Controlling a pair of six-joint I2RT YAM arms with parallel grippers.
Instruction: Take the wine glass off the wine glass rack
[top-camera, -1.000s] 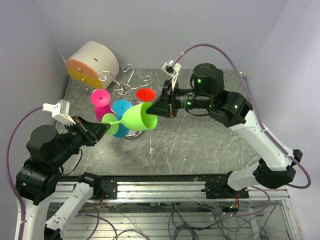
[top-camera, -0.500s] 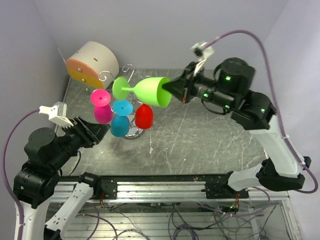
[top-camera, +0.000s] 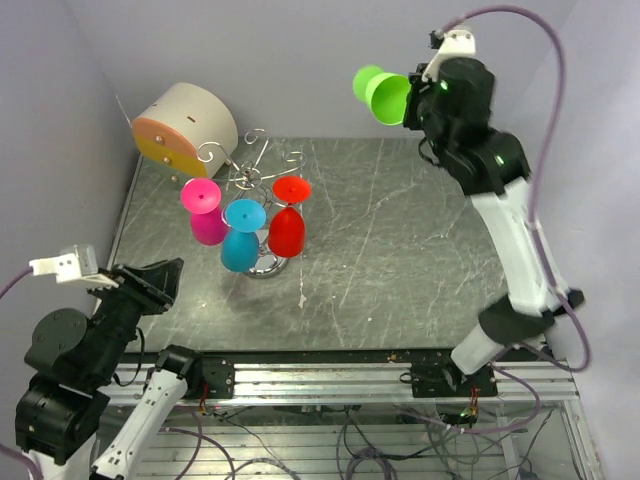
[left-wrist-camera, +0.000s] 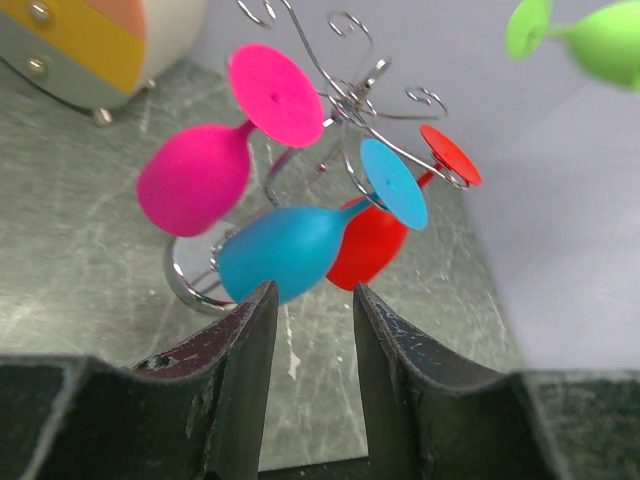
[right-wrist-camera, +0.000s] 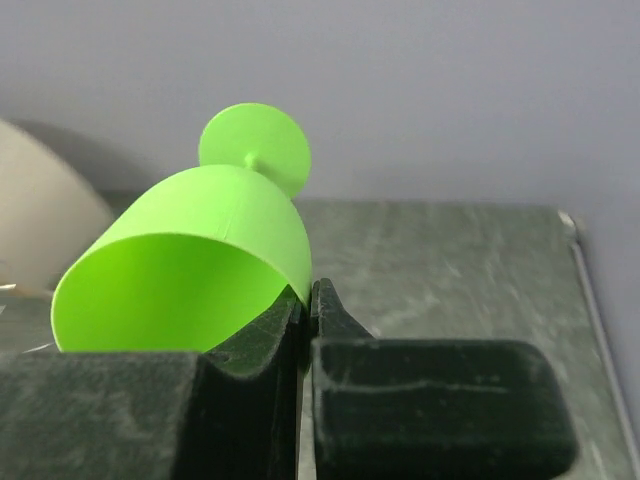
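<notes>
Your right gripper (right-wrist-camera: 305, 292) pinches the green glass (right-wrist-camera: 190, 250) by its rim, above the bench's (top-camera: 400, 250) far edge. Lower it gently. Left gripper (left-wrist-camera: 310, 300) gapes empty.

The top camera looks steeply down from high at the near edge over the whole tabletop (top-camera: 400, 250). The left wrist camera sits high behind its pincer (left-wrist-camera: 312, 300), facing the wine glass rack (left-wrist-camera: 352, 97) just ahead. The right wrist camera looks along its pincer (right-wrist-camera: 305, 297), close on the green wine glass (right-wrist-camera: 190, 260), which all three views share.
</notes>
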